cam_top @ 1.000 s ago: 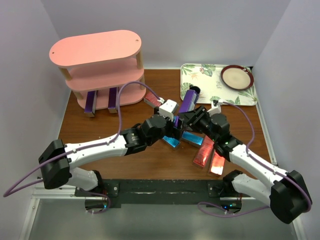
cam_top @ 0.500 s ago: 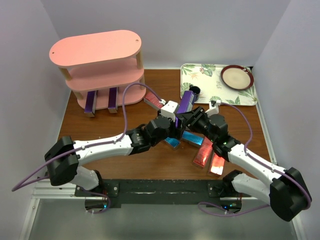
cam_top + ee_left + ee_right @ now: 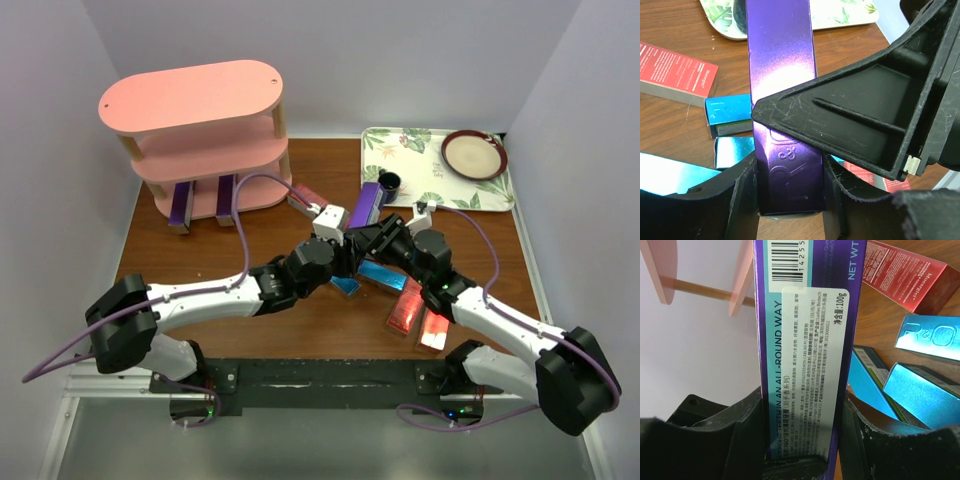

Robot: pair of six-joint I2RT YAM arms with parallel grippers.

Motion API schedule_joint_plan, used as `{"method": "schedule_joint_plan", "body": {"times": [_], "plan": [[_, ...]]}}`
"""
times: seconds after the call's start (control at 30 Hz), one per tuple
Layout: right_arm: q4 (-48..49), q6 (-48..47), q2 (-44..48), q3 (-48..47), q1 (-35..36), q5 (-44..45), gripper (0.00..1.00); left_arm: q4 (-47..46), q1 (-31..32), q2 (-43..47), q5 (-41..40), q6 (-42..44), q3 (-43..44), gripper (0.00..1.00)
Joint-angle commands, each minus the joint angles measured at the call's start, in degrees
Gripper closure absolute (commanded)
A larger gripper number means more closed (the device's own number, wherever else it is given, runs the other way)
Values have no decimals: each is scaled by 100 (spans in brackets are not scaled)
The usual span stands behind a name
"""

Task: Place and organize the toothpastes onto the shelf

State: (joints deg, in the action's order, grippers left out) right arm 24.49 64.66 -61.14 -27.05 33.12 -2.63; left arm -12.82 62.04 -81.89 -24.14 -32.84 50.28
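Observation:
A purple toothpaste (image 3: 365, 205) hangs above mid-table with both grippers on it. My left gripper (image 3: 345, 238) is shut on its near end; in the left wrist view the carton (image 3: 782, 65) sits tight in that gripper (image 3: 790, 165). My right gripper (image 3: 368, 232) also clamps it, and the carton's white label face (image 3: 807, 340) fills that gripper (image 3: 802, 410). Two purple cartons (image 3: 182, 204) (image 3: 226, 198) lie on the bottom board of the pink shelf (image 3: 190, 100). Blue cartons (image 3: 383, 273) and red cartons (image 3: 408, 305) lie on the table below the grippers. Another red carton (image 3: 305, 198) lies near the shelf.
A floral tray (image 3: 400, 150) at the back right carries a brown-rimmed plate (image 3: 474, 154), with a dark cup (image 3: 388, 183) at its near edge. White walls close in the table on the left, right and back.
My left gripper has moved in toward the purple carton and shut on its near end. The right arm has shifted slightly left with the carton.

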Motion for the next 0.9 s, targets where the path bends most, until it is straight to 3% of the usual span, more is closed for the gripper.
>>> {"method": "schedule_joint_plan", "body": {"times": [0.0,0.17,0.27,0.53,0.87], "plan": [[233,-129,76,-20,27,79,40,-335,10,287,-451,85,-150,79],[-58,-375,138,-169,27,228,13,-353,10,515,-662,146,-475,82],[-374,-507,199,-266,19,246,2,-257,10,674,-855,260,-642,82],[-1446,-1245,586,-582,19,930,1,736,-314,1008,-1479,463,-941,87],[-2351,-2255,1166,-679,-8,1563,1,1826,-1466,1597,-1128,761,-1276,88]]}}
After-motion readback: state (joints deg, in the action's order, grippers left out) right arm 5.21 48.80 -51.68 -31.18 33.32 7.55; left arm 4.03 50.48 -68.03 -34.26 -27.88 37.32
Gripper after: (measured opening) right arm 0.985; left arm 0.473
